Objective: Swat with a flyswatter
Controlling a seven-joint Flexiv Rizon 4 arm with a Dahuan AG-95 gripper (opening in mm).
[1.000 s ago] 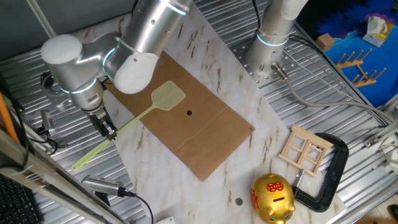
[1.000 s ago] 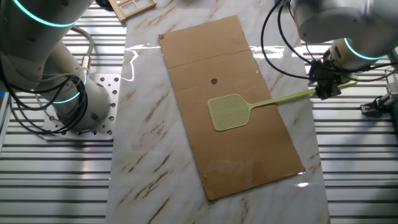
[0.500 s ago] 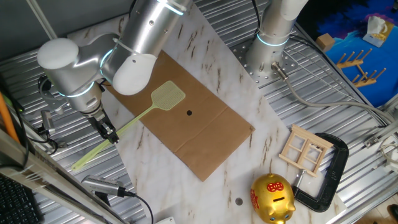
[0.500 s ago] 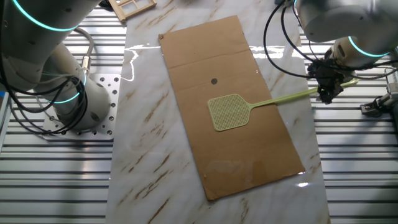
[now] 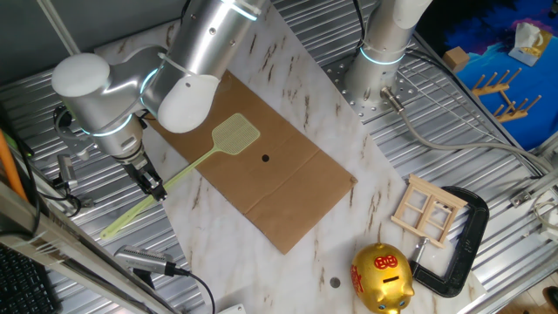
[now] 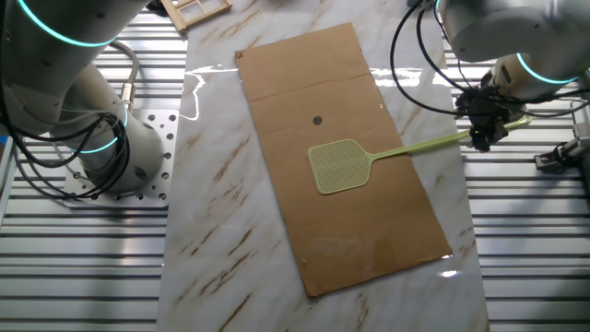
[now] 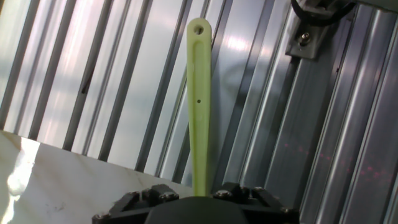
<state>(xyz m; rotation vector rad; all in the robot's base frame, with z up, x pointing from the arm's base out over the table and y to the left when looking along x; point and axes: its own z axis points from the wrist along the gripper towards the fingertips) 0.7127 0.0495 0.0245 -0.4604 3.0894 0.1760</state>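
Observation:
The pale yellow-green flyswatter [image 5: 187, 170] lies across the brown sheet [image 5: 288, 187]. Its mesh head [image 5: 236, 133] rests on the sheet near a small dark spot [image 5: 265, 159]. Its thin handle runs off the marble board over the ribbed metal table. It also shows in the other fixed view [image 6: 369, 160]. My gripper [image 5: 153, 186] points down onto the handle near its far end, also seen in the other fixed view [image 6: 483, 136]. In the hand view the handle [image 7: 198, 106] runs straight out between the two finger blocks, which sit close on either side; the fingertips are hidden.
A gold piggy bank [image 5: 381, 277], a black C-clamp [image 5: 458, 249] and a small wooden frame [image 5: 427, 212] sit at the near right. The second arm's base [image 5: 370, 74] stands behind the sheet. Cables and a metal bracket [image 7: 311, 34] lie near the handle's end.
The arm shifted slightly down and outward along the handle between one second and half a second ago; since then nothing has visibly moved. The flyswatter lies as before.

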